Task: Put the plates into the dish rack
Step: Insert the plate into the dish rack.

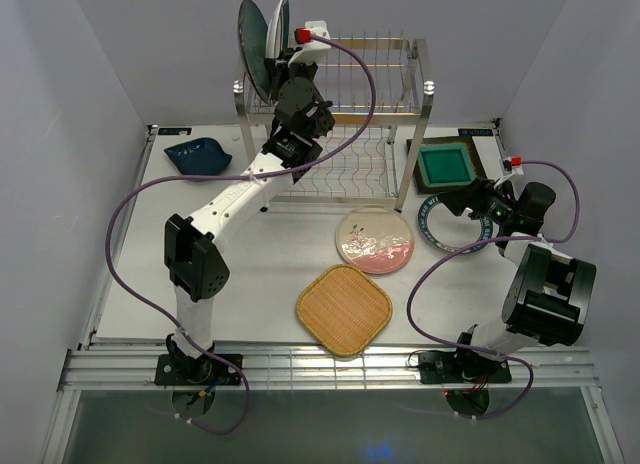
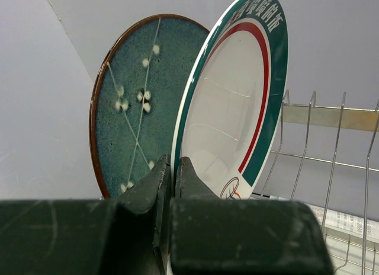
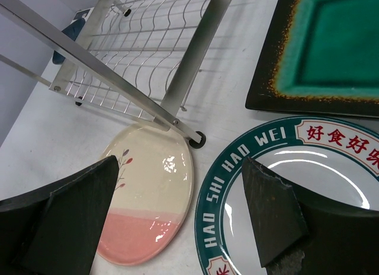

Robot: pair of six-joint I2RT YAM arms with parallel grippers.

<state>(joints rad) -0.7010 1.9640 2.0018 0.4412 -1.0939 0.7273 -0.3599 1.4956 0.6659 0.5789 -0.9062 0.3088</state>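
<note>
My left jaws (image 2: pixel 173 168) are pinched together on the lower rim of a white plate with a green and red border (image 2: pixel 228 109), gripping thin edge rather than face so the plate can stand on its side. It leans a little, close beside a dark teal speckled plate (image 2: pixel 133 103) that stands upright at the left end of the rack's top shelf (image 2: pixel 320 116). My fingers hide the white plate's bottom edge, so I cannot tell whether it sits in the wires; I judge that I am holding on because letting go before it is seated would tip it onto its neighbour. My right jaws (image 3: pixel 180 165) stand wide apart and hold nothing, low over the table (image 1: pixel 260 274) with one finger above the second white plate (image 3: pixel 260 144), the one with white lettering round its green rim. I take that as lining up for the next pick, spread wide enough to straddle a rim. That plate lies flat, just beside the green square plate (image 3: pixel 337 44) and near the pink and cream plate (image 3: pixel 148 204) by the rack's front foot. The orange woven plate (image 1: pixel 343 309) lies nearer my bases, and the blue leaf dish (image 1: pixel 198 156) is off to the far left, well apart from the others. Five dishes are on the table, so most of the loading is not yet done.
</note>
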